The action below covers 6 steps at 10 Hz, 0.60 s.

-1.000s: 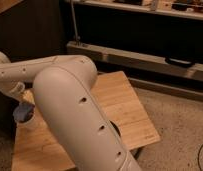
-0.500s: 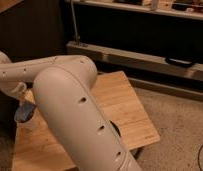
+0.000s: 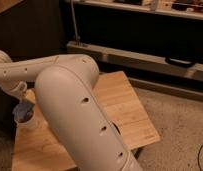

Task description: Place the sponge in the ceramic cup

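The blue sponge (image 3: pixel 21 110) is at the far left, right over the mouth of the white ceramic cup (image 3: pixel 28 123), which stands on the left part of the wooden table (image 3: pixel 120 107). My gripper (image 3: pixel 20 99) reaches down onto the sponge from above, at the end of the thin white forearm (image 3: pixel 25 72). I cannot make out whether the sponge rests in the cup or hangs just above it. My thick white upper arm (image 3: pixel 80 120) fills the middle of the view and hides much of the table.
The table's right edge and front corner (image 3: pixel 152 137) drop to a speckled floor. Behind the table runs a long dark shelf unit with a grey rail (image 3: pixel 145 57). A dark wall stands at the back left.
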{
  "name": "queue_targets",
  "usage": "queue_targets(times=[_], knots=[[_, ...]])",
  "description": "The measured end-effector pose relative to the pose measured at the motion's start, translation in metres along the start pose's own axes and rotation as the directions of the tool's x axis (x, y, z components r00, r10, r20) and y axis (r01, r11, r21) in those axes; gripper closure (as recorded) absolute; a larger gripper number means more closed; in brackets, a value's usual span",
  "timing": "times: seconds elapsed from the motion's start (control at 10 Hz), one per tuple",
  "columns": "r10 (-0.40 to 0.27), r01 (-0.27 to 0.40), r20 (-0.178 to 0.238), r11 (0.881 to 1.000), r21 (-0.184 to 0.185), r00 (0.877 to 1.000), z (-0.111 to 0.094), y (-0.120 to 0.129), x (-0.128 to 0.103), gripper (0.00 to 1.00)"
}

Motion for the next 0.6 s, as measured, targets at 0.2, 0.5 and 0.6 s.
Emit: queue_targets(times=[0.2, 0.5, 0.6], knots=[[-0.008, 0.008, -0.002, 1.000, 0.001, 1.000, -0.0008, 0.0000, 0.0002, 0.20], [-0.010, 0.010, -0.007, 1.000, -0.004, 1.000, -0.0017, 0.0046, 0.0020, 0.20], [-0.006, 0.006, 0.001, 1.000, 0.002, 1.000, -0.0031, 0.0062, 0.0018, 0.20]])
